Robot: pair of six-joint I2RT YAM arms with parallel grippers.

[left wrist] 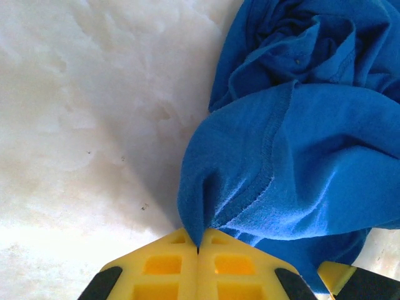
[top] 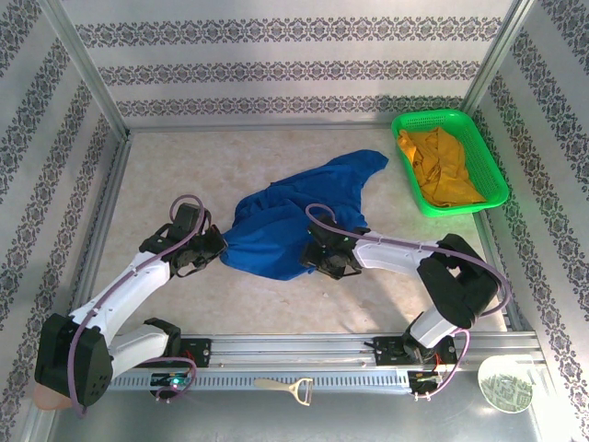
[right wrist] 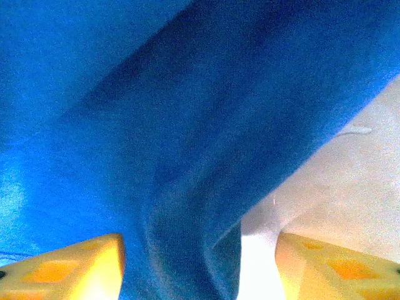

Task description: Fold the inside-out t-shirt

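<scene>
The inside-out t-shirt is a crumpled royal-blue heap in the middle of the table, with one part stretching toward the back right. My left gripper is at the heap's left edge. In the left wrist view it is shut on a pinched fold of the t-shirt next to a stitched hem. My right gripper is at the heap's front right edge. Seen from the right wrist, its yellow fingers stand apart, and a hanging fold of the t-shirt fills the left part of the gap without being clamped.
A green basket at the back right holds a mustard-yellow garment. A metal rail runs along the near edge, with a small tool and a round disc in front of it. Frame posts and patterned walls enclose the table.
</scene>
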